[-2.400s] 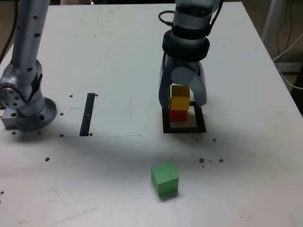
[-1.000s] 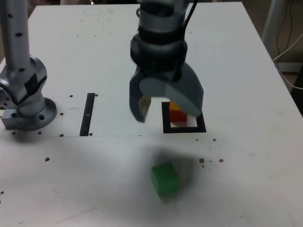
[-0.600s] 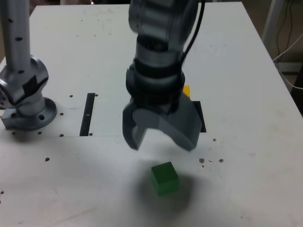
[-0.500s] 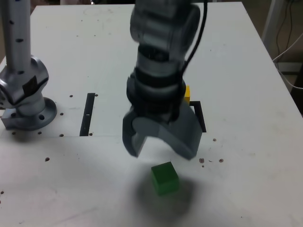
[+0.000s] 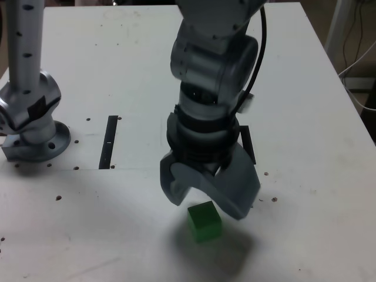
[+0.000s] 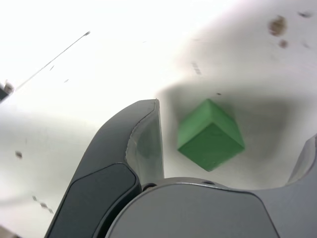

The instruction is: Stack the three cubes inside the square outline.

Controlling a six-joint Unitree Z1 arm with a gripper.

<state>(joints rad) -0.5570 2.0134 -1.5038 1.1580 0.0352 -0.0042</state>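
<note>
Worktop scene: open hand over the green cube

Pale and speckled with dark marks, the worktop (image 5: 76, 223) runs back to a straight far edge, and its right edge slants down the exterior view's right. The arm's round grey base (image 5: 36, 138) stands towards the exterior view's left, with a thin black strip (image 5: 108, 142) lying flat between it and the hand (image 5: 208, 210).

The hand points down, its two curved fingers spread wide apart with nothing gripped between them. Just below in the exterior view is the green cube (image 5: 204, 222) — resting directly on the worktop, well away from the far edge and clear of the right edge. One of its corners points up between the fingers in the wrist view. The wrist view shows the cube in the gap between the fingers, touching neither, closer to one than to the other. Soft shadow spreads around it.

Farther back, between the cube and the far edge, part of the square outline (image 5: 248, 144) shows as a dark bar beside the arm (image 5: 214, 64); the rest of it is hidden. In the exterior view the arm covers the space just to the left of that bar — what lies there cannot be told.
</note>
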